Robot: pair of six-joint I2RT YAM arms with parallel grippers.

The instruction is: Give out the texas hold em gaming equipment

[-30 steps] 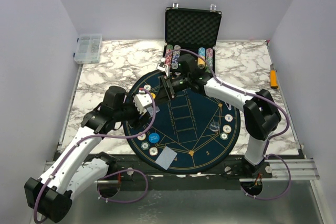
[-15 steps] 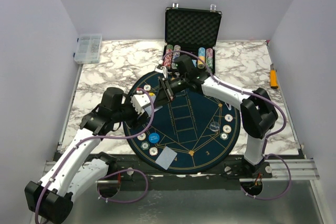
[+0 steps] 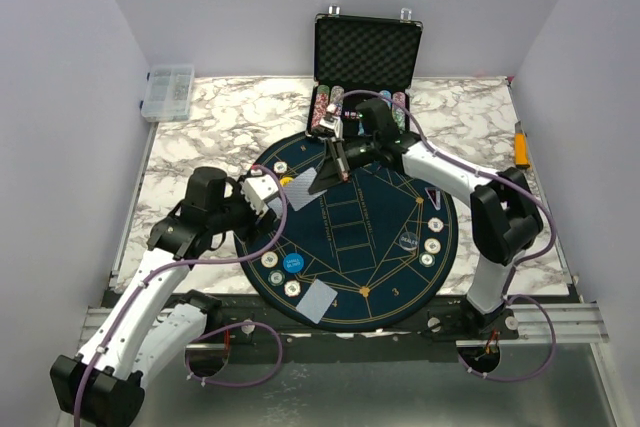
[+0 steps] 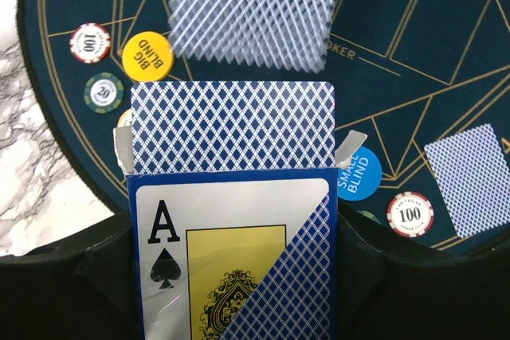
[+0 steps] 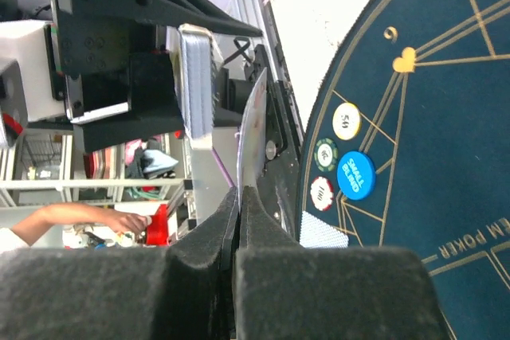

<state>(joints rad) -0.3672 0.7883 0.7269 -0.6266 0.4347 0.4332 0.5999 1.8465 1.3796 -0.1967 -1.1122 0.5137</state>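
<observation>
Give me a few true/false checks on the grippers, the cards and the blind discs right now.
1. The right gripper pinches a single card. True.
2. The left gripper is empty. False: it holds the card box, with the deck sticking out of it.
3. The case at the back is closed. False: its lid stands open.
4. A face-down card lies on the mat near the arms' bases. True.
5. The yellow disc reads SMALL BLIND. False: it reads BIG BLIND; the blue disc reads SMALL BLIND.
</observation>
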